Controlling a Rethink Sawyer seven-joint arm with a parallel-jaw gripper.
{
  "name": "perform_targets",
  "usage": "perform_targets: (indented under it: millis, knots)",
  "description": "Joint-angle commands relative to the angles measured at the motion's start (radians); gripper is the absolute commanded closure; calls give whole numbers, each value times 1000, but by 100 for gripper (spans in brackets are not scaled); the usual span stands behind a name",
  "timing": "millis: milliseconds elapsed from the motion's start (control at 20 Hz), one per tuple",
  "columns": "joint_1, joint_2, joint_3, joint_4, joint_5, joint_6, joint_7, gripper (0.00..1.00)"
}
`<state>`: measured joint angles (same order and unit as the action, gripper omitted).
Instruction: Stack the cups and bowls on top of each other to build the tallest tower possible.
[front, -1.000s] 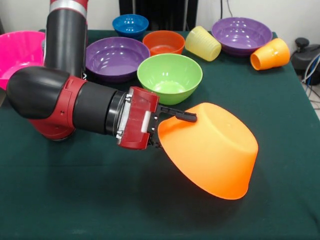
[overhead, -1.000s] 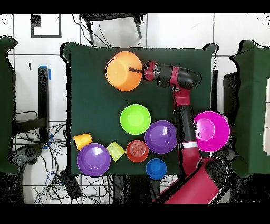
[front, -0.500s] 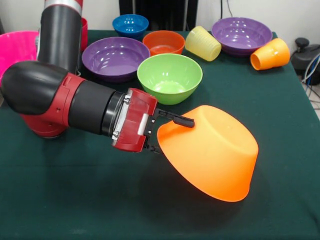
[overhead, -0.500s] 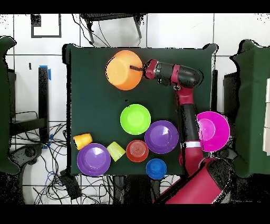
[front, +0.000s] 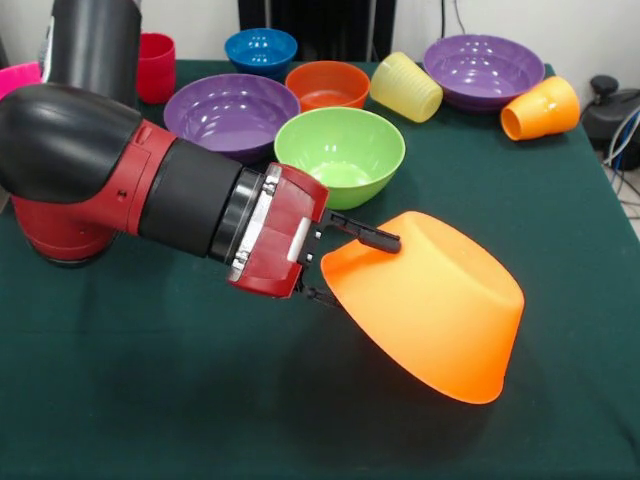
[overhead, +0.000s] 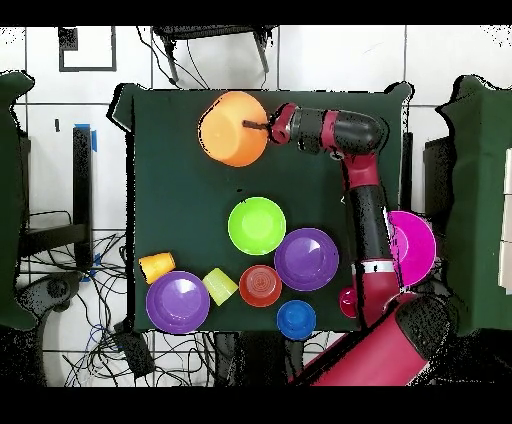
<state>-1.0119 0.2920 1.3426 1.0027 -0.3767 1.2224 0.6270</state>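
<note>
fingers (front: 352, 262) remain open at the orange bowl's (front: 430, 305) rim; the bowl has tipped further mouth-down, ready as tower base on the table (front: 150, 400).

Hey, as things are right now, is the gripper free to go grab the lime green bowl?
Probably not yet. The gripper is open at the rim of the big orange-yellow bowl, tilted with its bottom up. The lime green bowl sits upright just behind it with nothing on top, so once the load is off the fingers the path looks clear.

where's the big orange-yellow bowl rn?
In the front view the big orange-yellow bowl is tipped near the table's near edge, right of centre, its rim against the open claw, just in front of the lime green bowl.
</note>
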Motion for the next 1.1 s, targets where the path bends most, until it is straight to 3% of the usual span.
perform_targets:
  millis: [50, 600, 900, 1100]
  knots:
    - [0, -6, -259, -179, -343, -446, -260, 0]
    - [-78, 27, -209, -85, -401, -651, -353, 0]
    - [-33, 59, -223, -192, -346, -503, -368, 0]
    - [-25, -10, -272, -120, -357, -528, -258, 0]
